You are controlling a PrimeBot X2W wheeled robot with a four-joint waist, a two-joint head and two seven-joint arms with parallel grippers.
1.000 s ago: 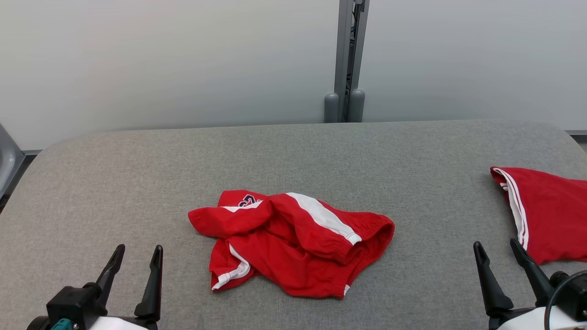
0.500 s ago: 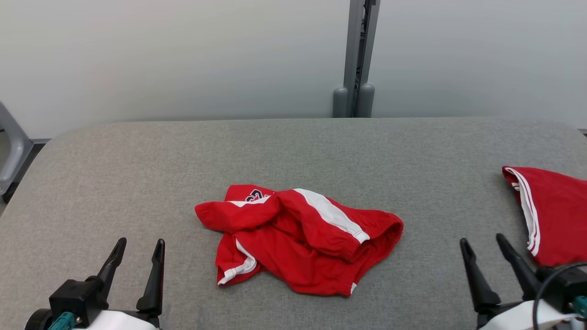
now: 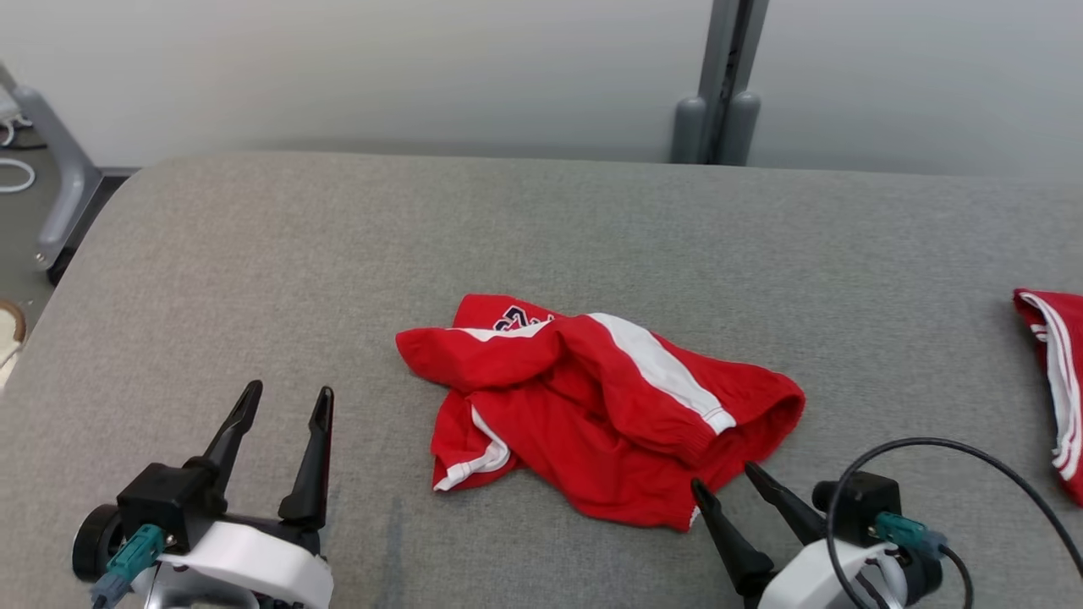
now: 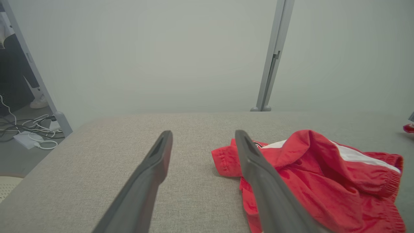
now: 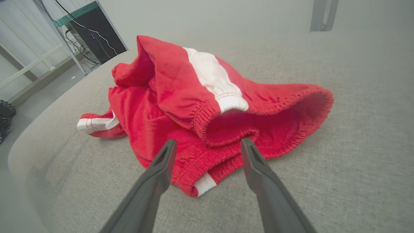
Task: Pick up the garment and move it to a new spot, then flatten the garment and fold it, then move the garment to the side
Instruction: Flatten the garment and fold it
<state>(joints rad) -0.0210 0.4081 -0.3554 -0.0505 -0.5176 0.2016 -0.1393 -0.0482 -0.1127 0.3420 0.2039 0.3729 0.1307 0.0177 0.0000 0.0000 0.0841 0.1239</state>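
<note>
Right gripper (image 3: 722,475), spread wide and empty, points at the near hem of the garment (image 3: 592,414) just ahead (left gripper (image 3: 288,389), likewise spread and empty, stands farther off).

Grey fabric worktop (image 3: 541,220), plain pale wall (image 3: 381,68) behind, grey metal post (image 3: 728,76), cables (image 4: 32,136) on floor (image 4: 19,160) left.

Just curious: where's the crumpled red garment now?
In the head view, the garment lies at the middle of the table, just ahead of the right gripper.
</note>
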